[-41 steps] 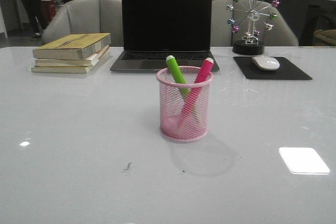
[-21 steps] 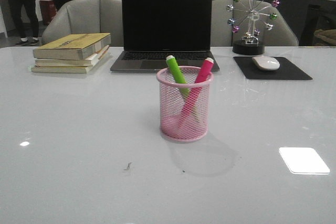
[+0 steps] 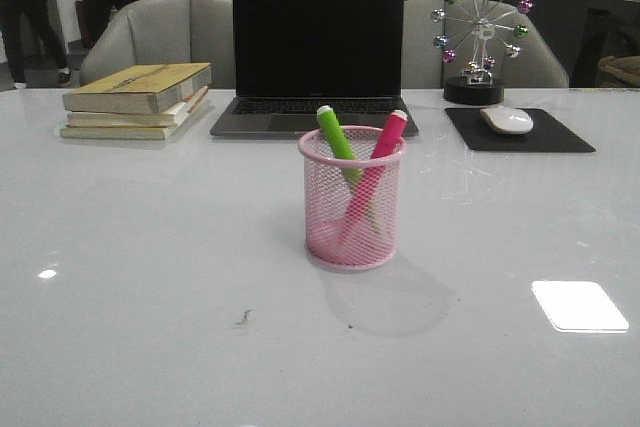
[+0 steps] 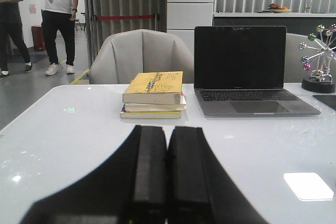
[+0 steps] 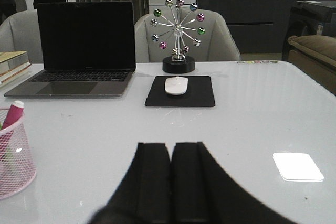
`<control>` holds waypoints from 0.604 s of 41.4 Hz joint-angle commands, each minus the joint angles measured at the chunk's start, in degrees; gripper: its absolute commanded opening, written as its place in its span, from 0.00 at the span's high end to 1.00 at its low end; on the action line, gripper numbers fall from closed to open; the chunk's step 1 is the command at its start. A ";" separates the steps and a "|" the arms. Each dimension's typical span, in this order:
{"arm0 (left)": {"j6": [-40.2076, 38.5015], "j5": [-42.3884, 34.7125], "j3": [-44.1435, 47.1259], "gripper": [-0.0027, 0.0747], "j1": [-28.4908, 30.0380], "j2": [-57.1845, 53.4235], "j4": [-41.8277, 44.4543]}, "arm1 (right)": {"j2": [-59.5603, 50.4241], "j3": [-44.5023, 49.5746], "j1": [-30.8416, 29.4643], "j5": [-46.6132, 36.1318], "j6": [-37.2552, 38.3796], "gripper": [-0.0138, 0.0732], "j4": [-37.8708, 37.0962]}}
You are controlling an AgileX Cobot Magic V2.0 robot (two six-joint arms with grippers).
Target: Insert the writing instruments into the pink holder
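green marker (image 3: pixel 336 135) and pink marker (image 3: pixel 381 152) in unlabelled pink holder (image 3: pixel 351 217).

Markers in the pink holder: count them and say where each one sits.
2. The lime green marker leans toward the pink holder's left rim; the magenta pink marker leans toward its right rim. They cross inside. None seems hidden.

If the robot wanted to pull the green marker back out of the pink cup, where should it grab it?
Probably by the short upper end of the green marker, coming down from above. Only that part clears the rim of the pink cup; the mesh wall encloses the rest. It leans away from the pink marker, whose top rests at the opposite side of the rim, so there seems to be room for fingers around it.
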 commanded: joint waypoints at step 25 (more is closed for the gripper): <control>0.12 -5.22 0.25 0.85 -0.24 -1.14 -0.44 | -1.19 -0.22 -0.35 -5.30 0.08 0.77 -2.02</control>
